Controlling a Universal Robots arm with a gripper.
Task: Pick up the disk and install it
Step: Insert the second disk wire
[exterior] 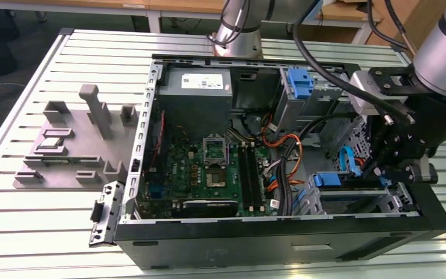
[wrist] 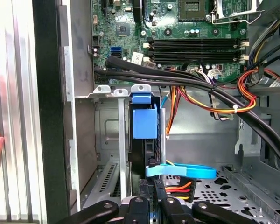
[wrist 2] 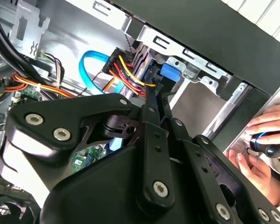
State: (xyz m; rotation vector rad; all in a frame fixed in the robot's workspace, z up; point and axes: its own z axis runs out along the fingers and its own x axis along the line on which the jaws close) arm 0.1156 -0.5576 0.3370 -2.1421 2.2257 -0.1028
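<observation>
The disk point(wrist: 144, 123) stands on edge in a drive bay of the open computer case point(exterior: 285, 232), in the corner nearest the exterior view's lower right. Its blue carrier bracket point(exterior: 327, 179) faces up out of the bay, and its tab point(wrist 2: 170, 72) also shows in the second wrist view. My gripper point(wrist: 157, 189) reaches down into the case right at the disk's rear end, beside a blue data cable point(wrist: 182, 171) and a bundle of red, yellow and black power wires. The black fingers point(wrist 2: 151, 100) are drawn close together with nothing visible between them.
A motherboard point(exterior: 207, 168) and a grey power-supply box point(exterior: 195, 87) fill the case's other half. A second blue bracket point(exterior: 301, 81) sits in the upper bay. A person's hand point(wrist 2: 266, 135) rests outside the case wall. A grey fixture point(exterior: 76, 139) lies on the slatted table.
</observation>
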